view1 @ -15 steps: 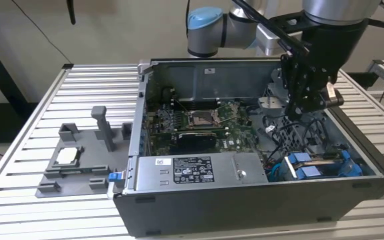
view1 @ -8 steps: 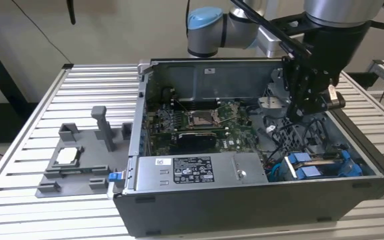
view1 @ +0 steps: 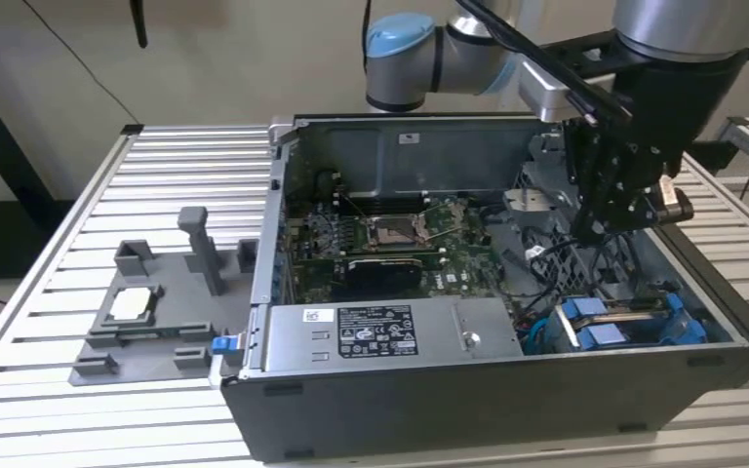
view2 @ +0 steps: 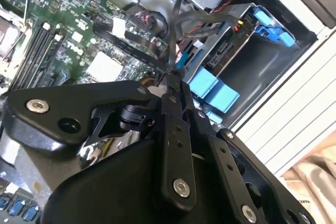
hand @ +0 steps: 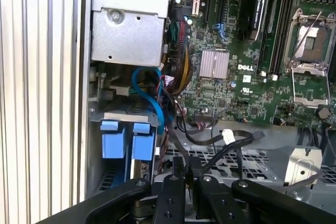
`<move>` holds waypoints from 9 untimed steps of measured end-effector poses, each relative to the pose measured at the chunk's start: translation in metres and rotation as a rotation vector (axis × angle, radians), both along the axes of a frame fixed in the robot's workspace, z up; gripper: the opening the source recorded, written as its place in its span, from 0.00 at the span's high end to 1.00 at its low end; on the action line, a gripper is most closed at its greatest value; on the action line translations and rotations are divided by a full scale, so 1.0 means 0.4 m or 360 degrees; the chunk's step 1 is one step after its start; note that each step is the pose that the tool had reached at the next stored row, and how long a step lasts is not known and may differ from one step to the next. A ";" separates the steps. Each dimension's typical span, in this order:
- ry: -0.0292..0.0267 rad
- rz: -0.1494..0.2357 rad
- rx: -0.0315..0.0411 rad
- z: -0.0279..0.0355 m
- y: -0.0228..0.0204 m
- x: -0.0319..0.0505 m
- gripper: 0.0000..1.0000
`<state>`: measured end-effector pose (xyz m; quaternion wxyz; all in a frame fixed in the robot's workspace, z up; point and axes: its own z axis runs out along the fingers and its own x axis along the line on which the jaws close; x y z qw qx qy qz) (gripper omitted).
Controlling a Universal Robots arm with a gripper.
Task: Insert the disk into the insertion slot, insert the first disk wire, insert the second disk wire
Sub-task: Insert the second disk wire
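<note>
**Gripper pinching a wire above the drive bay**

Inside the open computer case [view1: 505, 390] on the slatted counter [view1: 50, 292], the disk [view1: 622, 322] already sits in its bay at the corner nearest the exterior view's right, blue carrier tabs facing up. The gripper [view2: 172, 80] hangs over the case interior, up and toward the back wall from that bay, fingers pressed together on a thin dark wire [view2: 176, 19] (its free end is hard to trace). The disk's long axis runs along the case's side wall.
</note>
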<state>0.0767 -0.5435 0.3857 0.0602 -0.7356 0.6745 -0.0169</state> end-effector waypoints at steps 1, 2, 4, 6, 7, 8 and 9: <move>0.00014 0.0000 0.0000 0.000 -0.004 0.004 0.84; 0.00026 0.0000 0.0000 -0.001 -0.008 0.009 0.84; 0.00055 0.0000 0.0001 -0.002 -0.017 0.018 0.84; 0.00082 0.0000 0.0001 -0.003 -0.025 0.026 0.84; 0.00096 0.0000 0.0001 -0.003 -0.029 0.030 0.84; 0.00109 0.0000 0.0001 -0.004 -0.034 0.035 0.84; 0.00122 0.0000 0.0002 -0.004 -0.038 0.039 0.84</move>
